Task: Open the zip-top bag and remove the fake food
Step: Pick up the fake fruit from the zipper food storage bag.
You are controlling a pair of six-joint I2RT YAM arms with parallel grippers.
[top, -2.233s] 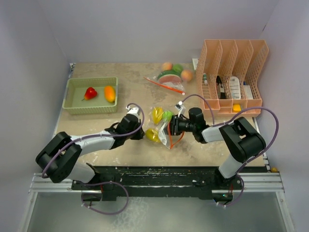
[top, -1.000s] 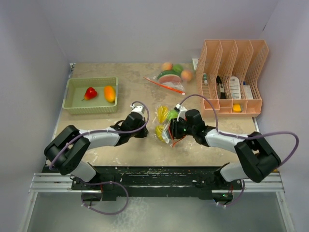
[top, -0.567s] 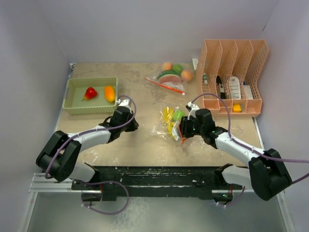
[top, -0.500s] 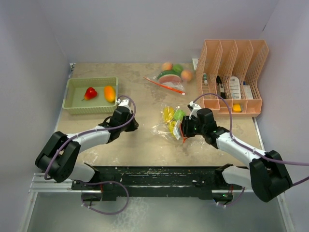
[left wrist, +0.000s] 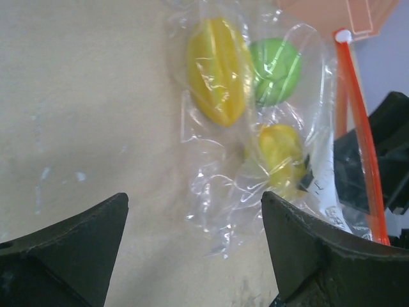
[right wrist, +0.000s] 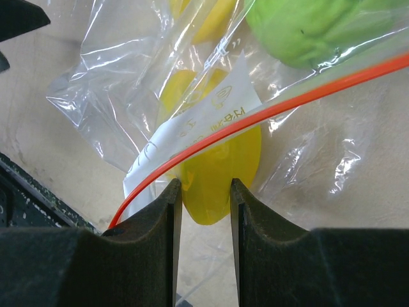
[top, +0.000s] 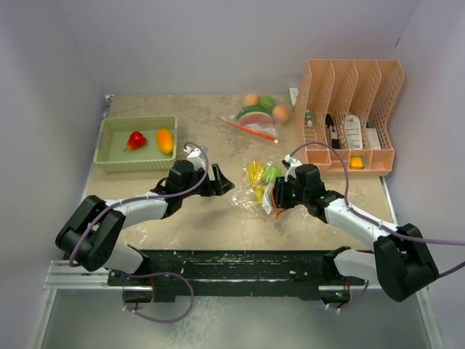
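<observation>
Right gripper [right wrist: 204, 182]: its jaws are drawn close on the mouth edge of the clear plastic zip-top bag [top: 251, 190], where the orange zip strip [right wrist: 319, 93] and a white label panel cross between the fingers. This looks like the anchoring hold, fixing the mouth so the other arm has something to work against.
Grip detail: a yellow rounded plastic piece [right wrist: 208, 201] shows in the gap. This close view does not show whether the pads pinch it through the film or catch only the film.
Left gripper [left wrist: 195, 195]: its jaws are spread wide with nothing between them, low over the tan tabletop [top: 218, 225]. It sits just left of the bag and points at it, apparently lined up to take the free end opposite the held mouth.
Bag: it lies flat mid-table between the two grippers, with the zip end towards the right arm.
Fake food in bag: a yellow ridged star-shaped plastic fruit [left wrist: 217, 70] and a green round plastic fruit [left wrist: 275, 70] lie side by side. The rounded yellow piece is nearest the mouth, and all three are inside the film.
Step in hand: opening, since nothing is out of this bag yet.
Tray: a pale green plastic tray [top: 109, 125] at the far left holds a red plastic toy fruit [top: 136, 139] and an orange plastic toy fruit [top: 165, 141]. It is probably the drop place, and it sits on the side of the free left arm.
</observation>
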